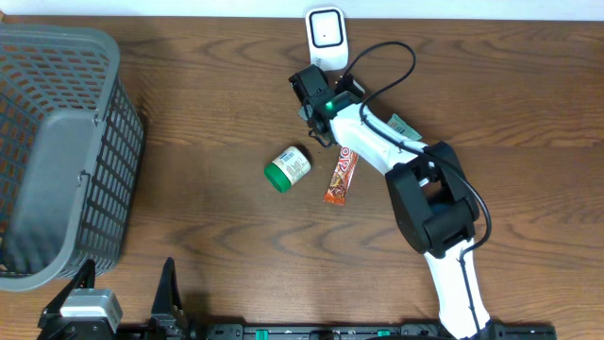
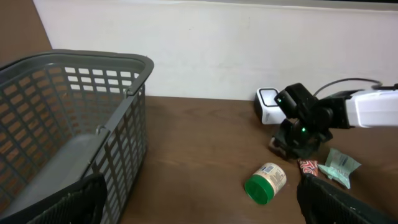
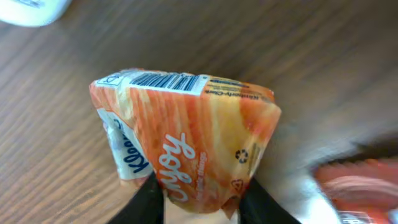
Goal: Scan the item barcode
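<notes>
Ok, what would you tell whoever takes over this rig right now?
Left pincer: open, idle beside the basket.
Right pincer: shut on the pack, just in front of the scanner.
Jar, bar and packet lie nearby.
Done: pack gripped, barcode facing the wrist camera.
To do: show that barcode to the scanner. Whether the other items were scanned cannot be told.

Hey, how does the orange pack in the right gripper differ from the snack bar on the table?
The orange pack is pinched by the jaws of the right gripper; the snack bar lies free on the table. The pack is squat and puffy; the bar is long and flat. The pack shows a barcode; none is visible on the bar. Both wrappers are orange-toned.
</notes>
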